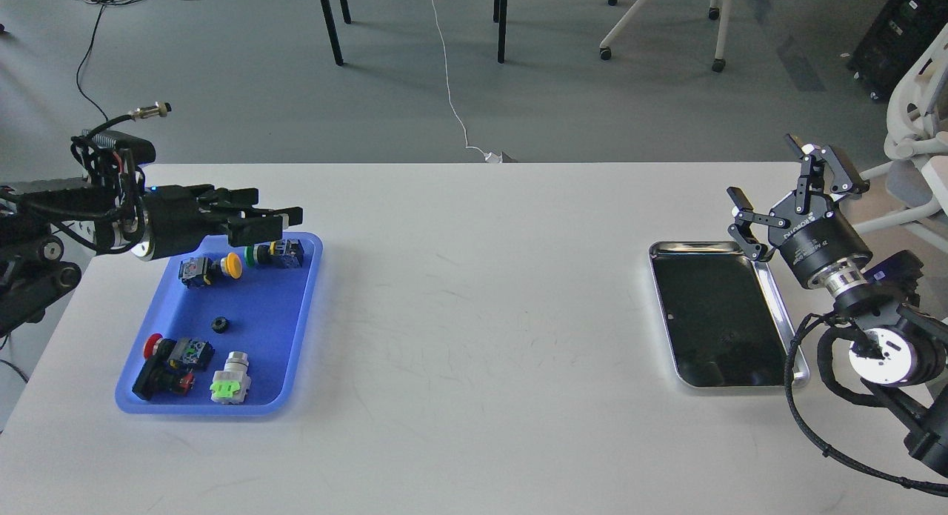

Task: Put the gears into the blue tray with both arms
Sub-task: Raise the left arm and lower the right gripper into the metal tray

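One gear (219,324), a tiny black toothed wheel, lies alone on the floor of the blue tray (275,319) near its middle. The tray sits at the table's left. My left gripper (278,207) hovers above the tray's far edge, pointing right, its fingers apart and empty. At the far right, my right gripper (767,173) stands open and empty, tilted up over the far right corner of the steel tray (711,315). No other gears show.
Several push-button switches share the blue tray: yellow (231,264) and green (255,254) at the far end, red (153,344) and silver-green (229,379) at the near end. The steel tray's dark inside shows nothing I can make out.
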Available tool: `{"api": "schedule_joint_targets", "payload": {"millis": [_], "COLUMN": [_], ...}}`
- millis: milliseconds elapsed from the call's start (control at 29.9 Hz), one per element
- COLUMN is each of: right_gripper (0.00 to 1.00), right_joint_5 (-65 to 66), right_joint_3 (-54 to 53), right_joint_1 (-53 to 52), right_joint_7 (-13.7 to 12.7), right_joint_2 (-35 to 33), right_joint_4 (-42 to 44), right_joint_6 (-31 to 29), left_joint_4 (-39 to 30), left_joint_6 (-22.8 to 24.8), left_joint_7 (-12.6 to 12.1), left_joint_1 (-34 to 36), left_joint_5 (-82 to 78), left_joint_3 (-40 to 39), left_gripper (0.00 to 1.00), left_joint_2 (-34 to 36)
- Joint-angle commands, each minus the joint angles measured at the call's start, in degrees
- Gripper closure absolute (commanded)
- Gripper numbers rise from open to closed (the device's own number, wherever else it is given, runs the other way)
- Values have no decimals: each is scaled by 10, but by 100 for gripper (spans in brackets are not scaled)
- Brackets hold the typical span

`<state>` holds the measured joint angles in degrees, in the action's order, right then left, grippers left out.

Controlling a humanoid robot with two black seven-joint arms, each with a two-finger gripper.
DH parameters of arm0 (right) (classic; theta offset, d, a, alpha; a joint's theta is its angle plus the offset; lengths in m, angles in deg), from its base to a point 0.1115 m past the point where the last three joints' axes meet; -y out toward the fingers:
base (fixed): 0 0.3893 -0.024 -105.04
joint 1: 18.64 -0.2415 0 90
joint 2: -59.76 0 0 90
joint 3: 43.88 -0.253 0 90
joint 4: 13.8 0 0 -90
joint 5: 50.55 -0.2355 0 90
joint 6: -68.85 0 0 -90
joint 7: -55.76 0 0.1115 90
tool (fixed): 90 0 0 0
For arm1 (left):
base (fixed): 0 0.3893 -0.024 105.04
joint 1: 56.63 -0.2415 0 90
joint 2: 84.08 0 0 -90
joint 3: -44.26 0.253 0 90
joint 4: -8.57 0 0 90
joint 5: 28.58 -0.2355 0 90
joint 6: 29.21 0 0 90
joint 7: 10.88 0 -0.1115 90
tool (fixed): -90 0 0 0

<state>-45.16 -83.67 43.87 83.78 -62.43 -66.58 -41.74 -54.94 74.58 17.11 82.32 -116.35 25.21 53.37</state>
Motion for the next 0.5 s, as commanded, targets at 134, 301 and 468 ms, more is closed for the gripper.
{"api": "schedule_joint_targets", "payload": {"millis": [134,301,468], "right_gripper": [1,1,1], "right_joint_5": [101,262,403], "right_joint_3": [9,28,76], "right_joint_1": [-25,-62,-127], "right_joint_7": [0,0,0], "right_joint_2": [-66,-127,-175], "right_joint_4": [-50,-85,-110], "right_joint_6": [-17,-48,-74], "left_joint_4": [-46,-53,-53], "left_joint_6": [-1,-3,4], "left_joint_7": [0,0,0], "left_joint_1": [-10,-69,-162], "left_joint_5": [344,435,444], "left_joint_3": [-49,-117,-265], "left_gripper": [2,2,2], "left_joint_2": [-72,-132,-219]}}
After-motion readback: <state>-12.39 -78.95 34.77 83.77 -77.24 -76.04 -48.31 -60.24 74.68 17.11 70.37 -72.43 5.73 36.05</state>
